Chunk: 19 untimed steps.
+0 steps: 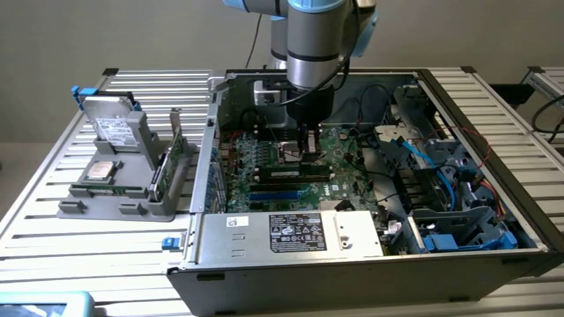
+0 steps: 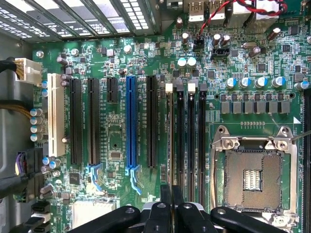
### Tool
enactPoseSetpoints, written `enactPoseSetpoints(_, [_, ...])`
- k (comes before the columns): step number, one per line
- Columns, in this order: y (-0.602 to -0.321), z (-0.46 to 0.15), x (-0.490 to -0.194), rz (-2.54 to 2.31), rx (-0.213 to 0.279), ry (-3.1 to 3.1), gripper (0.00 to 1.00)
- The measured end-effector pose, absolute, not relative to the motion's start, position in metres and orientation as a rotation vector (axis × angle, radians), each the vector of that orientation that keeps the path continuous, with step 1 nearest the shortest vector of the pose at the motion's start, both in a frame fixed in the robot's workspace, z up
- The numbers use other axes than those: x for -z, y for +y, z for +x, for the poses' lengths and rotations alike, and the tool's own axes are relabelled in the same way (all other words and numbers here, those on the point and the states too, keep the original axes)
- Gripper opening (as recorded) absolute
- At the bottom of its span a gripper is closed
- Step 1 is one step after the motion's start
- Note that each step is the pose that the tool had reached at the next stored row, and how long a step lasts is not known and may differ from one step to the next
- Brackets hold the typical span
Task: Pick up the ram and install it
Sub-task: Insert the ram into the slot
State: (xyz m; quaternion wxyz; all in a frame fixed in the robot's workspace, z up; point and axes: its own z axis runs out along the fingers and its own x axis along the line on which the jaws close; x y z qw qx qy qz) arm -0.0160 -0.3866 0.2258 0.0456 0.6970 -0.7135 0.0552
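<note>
The ram (image 1: 294,174), a long dark-green stick with a pale label, stands on edge in a memory slot on the motherboard (image 1: 339,148) inside the open computer case. My gripper (image 1: 308,156) hangs straight down just above the middle of the stick, on its far side. Whether the tips touch it I cannot tell. In the wrist view the two black fingertips (image 2: 165,195) are pressed together, with nothing visible between them. They sit over the row of long black memory slots (image 2: 191,141), beside the empty processor socket (image 2: 252,174).
A grey holder (image 1: 123,191) on the slatted table at the exterior view's left carries a hard drive (image 1: 115,125), a processor and a green card. Case walls, the power supply (image 1: 295,232), blue cables (image 1: 414,148) and drive cages (image 1: 458,224) hem in the motherboard.
</note>
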Motion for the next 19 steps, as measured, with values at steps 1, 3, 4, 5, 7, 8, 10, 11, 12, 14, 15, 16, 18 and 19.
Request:
enactPoseSetpoints(1, [-0.3866, -0.0160, -0.2257, 2.128, -0.168, -2.179, 0.12])
enactPoseSetpoints(3, [-0.3867, -0.0160, -0.2255, 2.128, -0.169, -2.179, 0.12])
enactPoseSetpoints(4, [-0.3867, -0.0160, -0.2254, 2.128, -0.169, -2.179, 0.12])
enactPoseSetpoints(5, [-0.3867, -0.0160, -0.2254, 2.128, -0.169, -2.179, 0.12])
enactPoseSetpoints(7, [-0.3866, -0.0160, -0.2254, 2.128, -0.168, -2.179, 0.12])
enactPoseSetpoints(8, [-0.3866, -0.0161, -0.2254, 2.128, -0.169, -2.179, 0.12])
enactPoseSetpoints(10, [-0.3866, -0.0161, -0.2253, 2.128, -0.169, -2.179, 0.12])
enactPoseSetpoints(11, [-0.3866, -0.0162, -0.2254, 2.128, -0.169, -2.179, 0.12])
enactPoseSetpoints(12, [-0.3866, -0.0163, -0.2253, 2.129, -0.169, -2.179, 0.12])
enactPoseSetpoints(14, [-0.3866, -0.0164, -0.2253, 2.129, -0.170, -2.179, 0.12])
enactPoseSetpoints(15, [-0.3866, -0.0164, -0.2253, 2.129, -0.170, -2.179, 0.12])
enactPoseSetpoints(16, [-0.3866, -0.0164, -0.2254, 2.129, -0.170, -2.180, 0.12])
enactPoseSetpoints(18, [-0.3866, -0.0164, -0.2254, 2.129, -0.171, -2.180, 0.12])
enactPoseSetpoints(19, [-0.3866, -0.0165, -0.2253, 2.129, -0.171, -2.180, 0.12])
